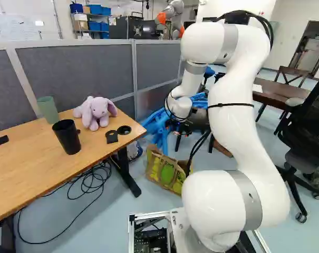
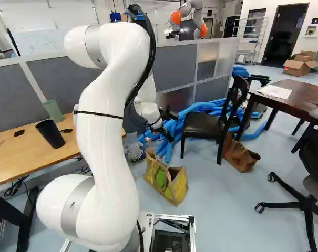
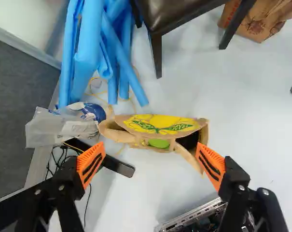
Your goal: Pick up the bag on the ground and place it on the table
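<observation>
Evidently, the pincer point(image 3: 151, 165) hangs wide open above the bag point(image 3: 160, 124), grasping nothing, so lining up seems the step in hand. The bag is on the floor point(image 2: 227, 194), the table point(image 1: 43, 163) near it; next calls for turning across the bag, descending and closing.

Left of our gripper point(image 2: 166, 131), the table point(image 1: 22, 168) holds 2 cups point(image 1: 68, 138) and 1 plush rabbit point(image 1: 97, 110); below, the floor point(image 3: 252, 125) holds 1 yellow-patterned bag point(image 3: 158, 123).

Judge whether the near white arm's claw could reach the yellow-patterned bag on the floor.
Probably yes: the open claw faces the patterned bag with nothing visible between them, though the plastic bag beside it may crowd one side.
</observation>
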Robot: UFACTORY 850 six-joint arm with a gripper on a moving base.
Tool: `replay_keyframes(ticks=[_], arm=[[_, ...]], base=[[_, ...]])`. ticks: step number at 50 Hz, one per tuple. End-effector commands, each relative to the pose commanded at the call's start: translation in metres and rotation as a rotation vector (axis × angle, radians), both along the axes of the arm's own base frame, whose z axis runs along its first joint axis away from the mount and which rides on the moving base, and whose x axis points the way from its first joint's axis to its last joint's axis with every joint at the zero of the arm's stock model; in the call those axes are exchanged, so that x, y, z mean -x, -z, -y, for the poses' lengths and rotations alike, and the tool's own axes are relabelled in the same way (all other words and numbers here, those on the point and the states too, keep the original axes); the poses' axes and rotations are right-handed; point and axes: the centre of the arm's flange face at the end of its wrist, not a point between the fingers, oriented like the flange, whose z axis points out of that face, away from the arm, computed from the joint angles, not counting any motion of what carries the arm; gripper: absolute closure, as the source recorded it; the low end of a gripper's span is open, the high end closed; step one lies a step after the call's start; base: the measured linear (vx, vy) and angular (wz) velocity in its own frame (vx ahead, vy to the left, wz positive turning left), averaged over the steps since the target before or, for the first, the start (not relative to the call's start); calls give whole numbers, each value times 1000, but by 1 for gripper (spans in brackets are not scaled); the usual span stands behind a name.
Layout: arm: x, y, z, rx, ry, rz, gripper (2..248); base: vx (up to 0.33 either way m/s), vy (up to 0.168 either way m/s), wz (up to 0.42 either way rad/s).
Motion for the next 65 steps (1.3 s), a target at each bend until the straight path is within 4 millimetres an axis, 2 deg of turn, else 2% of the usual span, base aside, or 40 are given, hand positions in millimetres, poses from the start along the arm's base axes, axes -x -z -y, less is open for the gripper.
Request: replay_keyframes(ticks=[40, 65], arm=[[-13, 57, 2, -5, -1, -62, 3], [-19, 93, 2, 71, -215, -117, 3]], base=[[0, 0, 0], [0, 0, 0]])
